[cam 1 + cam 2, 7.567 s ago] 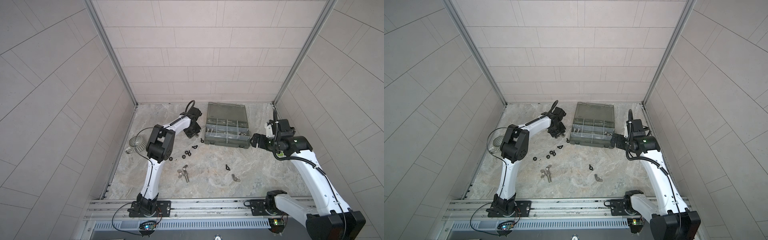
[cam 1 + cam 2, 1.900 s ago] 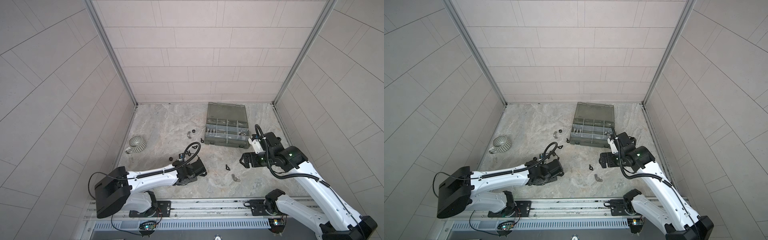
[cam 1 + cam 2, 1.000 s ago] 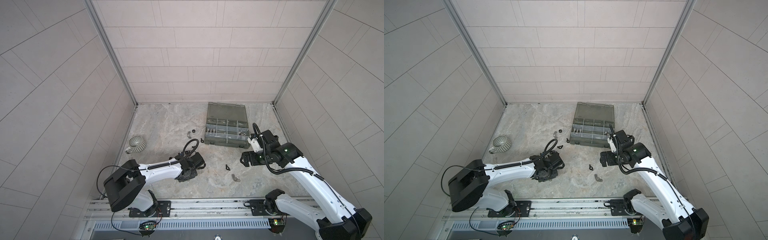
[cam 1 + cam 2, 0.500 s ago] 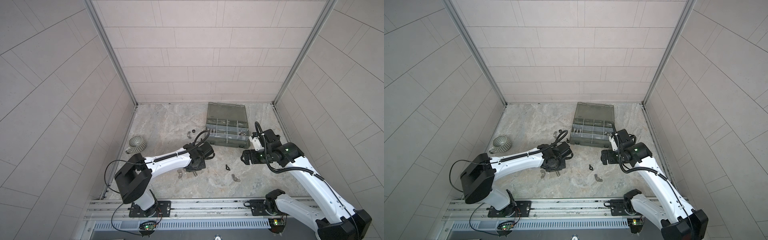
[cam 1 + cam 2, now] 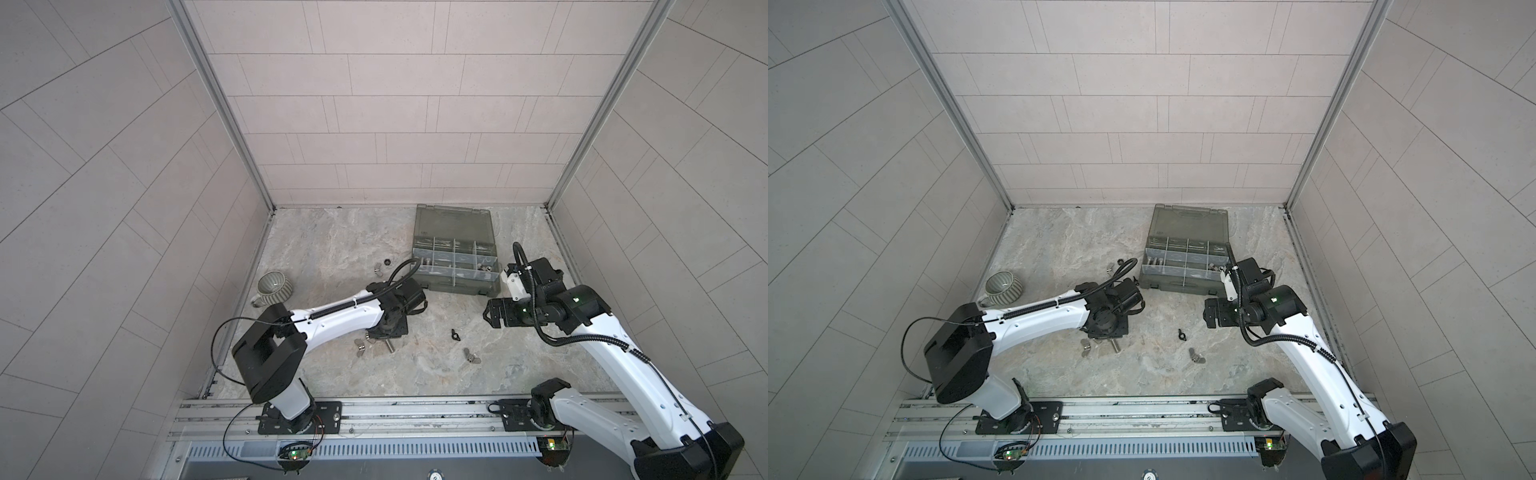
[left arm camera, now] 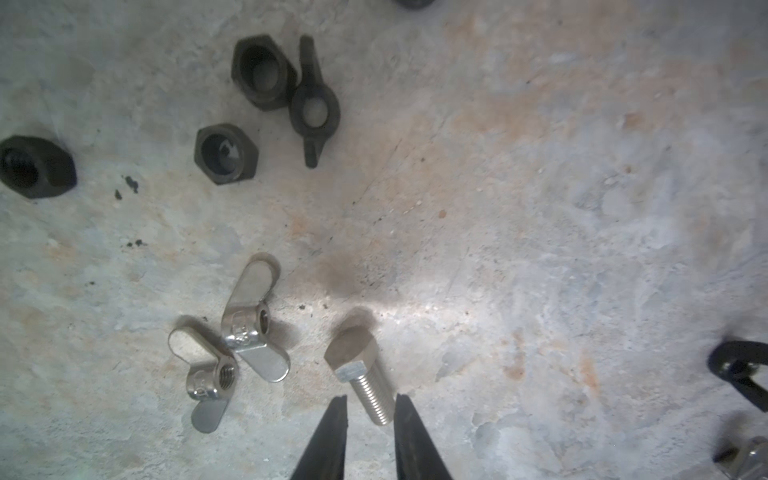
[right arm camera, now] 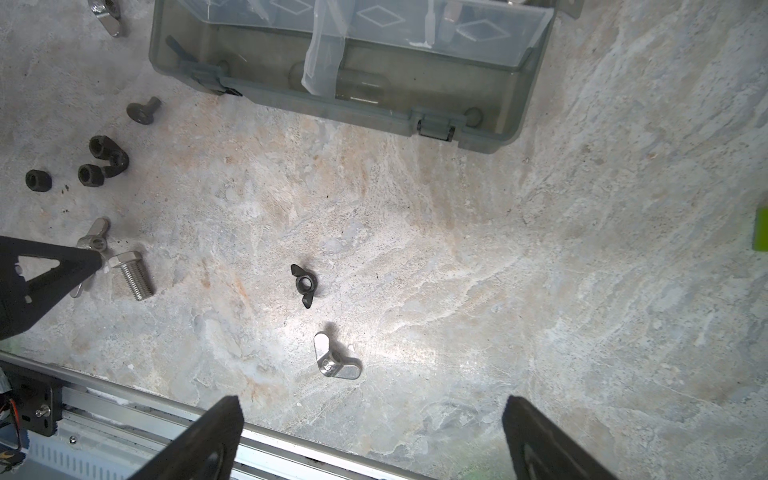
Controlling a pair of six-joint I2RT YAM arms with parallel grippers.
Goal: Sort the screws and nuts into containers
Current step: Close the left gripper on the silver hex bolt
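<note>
White shells and black joints on the left arm (image 5: 340,321), a black cable looping over it. The right arm (image 5: 644,382) matches, with green lights glowing. The left gripper (image 6: 370,398) has slim, black, tapered fingers (image 6: 328,440).

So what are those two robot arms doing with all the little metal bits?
They're putting them away in the grey box. The left gripper is low over the table, its tips either side of a silver bolt that lies flat and doesn't look pinched yet. The right gripper hangs wide open and empty near a silver wing nut and a black one. Black nuts lie loose nearby.
</note>
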